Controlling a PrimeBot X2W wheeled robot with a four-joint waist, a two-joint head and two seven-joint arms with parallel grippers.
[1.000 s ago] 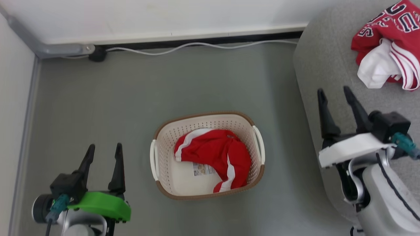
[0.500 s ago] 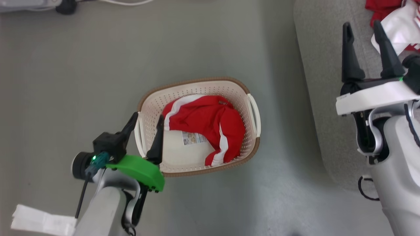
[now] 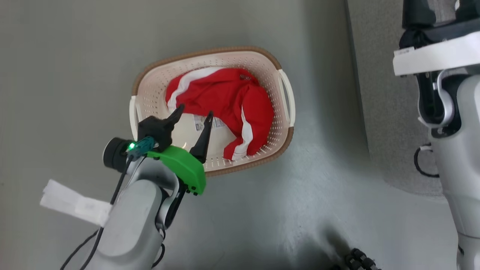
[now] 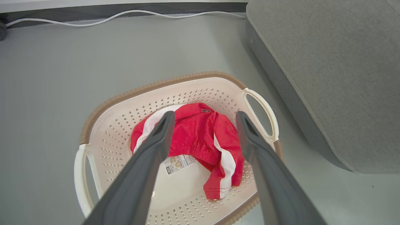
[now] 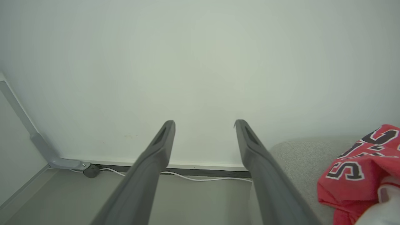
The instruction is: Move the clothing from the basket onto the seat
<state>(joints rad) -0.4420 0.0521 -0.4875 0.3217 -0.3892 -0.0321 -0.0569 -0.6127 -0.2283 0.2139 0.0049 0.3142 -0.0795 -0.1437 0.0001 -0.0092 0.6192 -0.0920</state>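
Red shorts (image 3: pixel 225 97), white side stripes, bunched in the cream basket (image 3: pixel 210 52) toward its 2 o'clock wall. Label (image 3: pixel 221 123) on the bare bottom just beside them. Basket stands on the grey floor (image 3: pixel 75 75). Grey fabric seat (image 3: pixel 382 112) at the basket's 3 o'clock, apart from it. Left fingers (image 3: pixel 204 131) hang over the basket's 7 o'clock side, spread wide, empty, tips near the shorts' edge; contact unclear. Right fingers (image 5: pixel 150 162) also spread, empty, pointing at the white wall (image 5: pixel 200 62). Red jersey (image 5: pixel 359 165) lies on the seat, at their 4 o'clock.
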